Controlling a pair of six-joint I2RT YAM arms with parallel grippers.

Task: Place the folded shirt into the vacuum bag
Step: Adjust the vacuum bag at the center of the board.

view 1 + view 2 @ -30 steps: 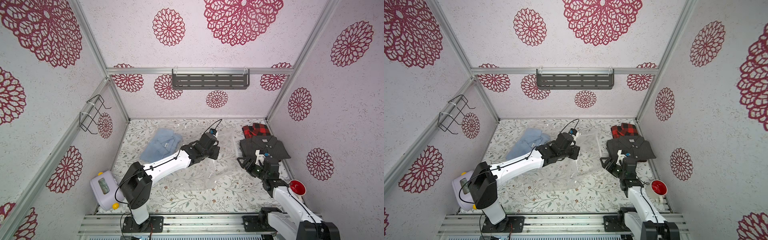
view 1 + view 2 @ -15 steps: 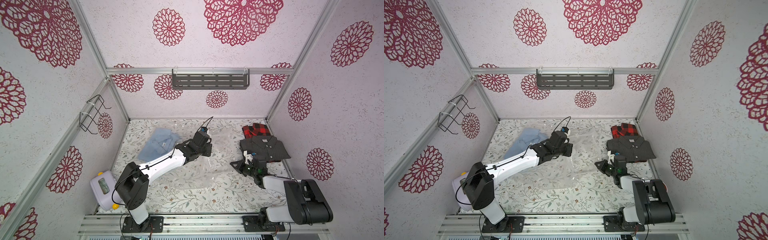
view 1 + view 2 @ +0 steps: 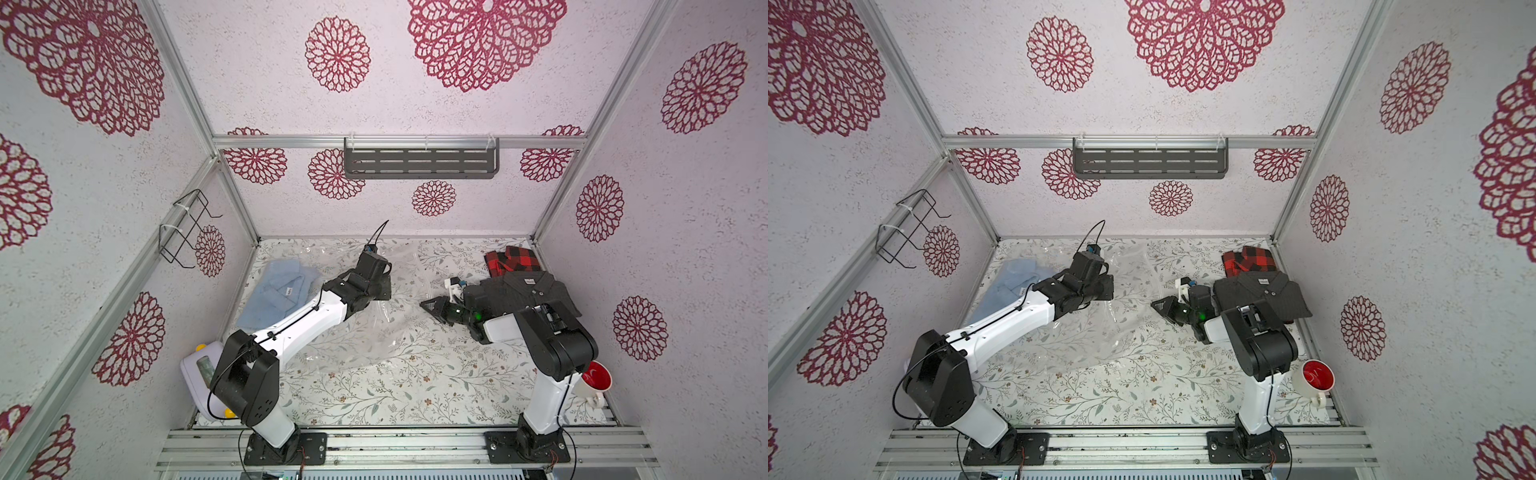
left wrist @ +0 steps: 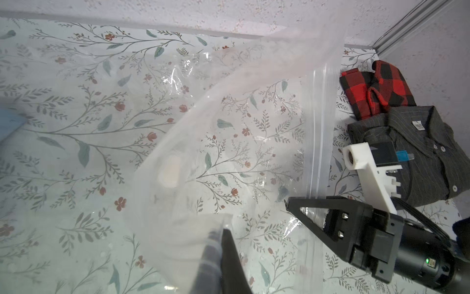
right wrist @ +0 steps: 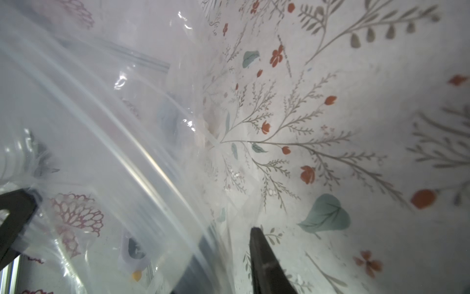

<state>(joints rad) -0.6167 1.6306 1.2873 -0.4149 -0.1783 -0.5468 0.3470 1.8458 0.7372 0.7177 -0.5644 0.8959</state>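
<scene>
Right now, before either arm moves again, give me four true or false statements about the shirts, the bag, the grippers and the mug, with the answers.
1. The left gripper is pinching the plastic of the vacuum bag. True.
2. The right gripper is holding the dark grey shirt. False: it is at the bag's zip edge, pointing away from that shirt.
3. The dark grey shirt lies partly over the red plaid shirt. True.
4. The white mug stands by the left arm's base. False: it stands beside the right arm's base.
</scene>
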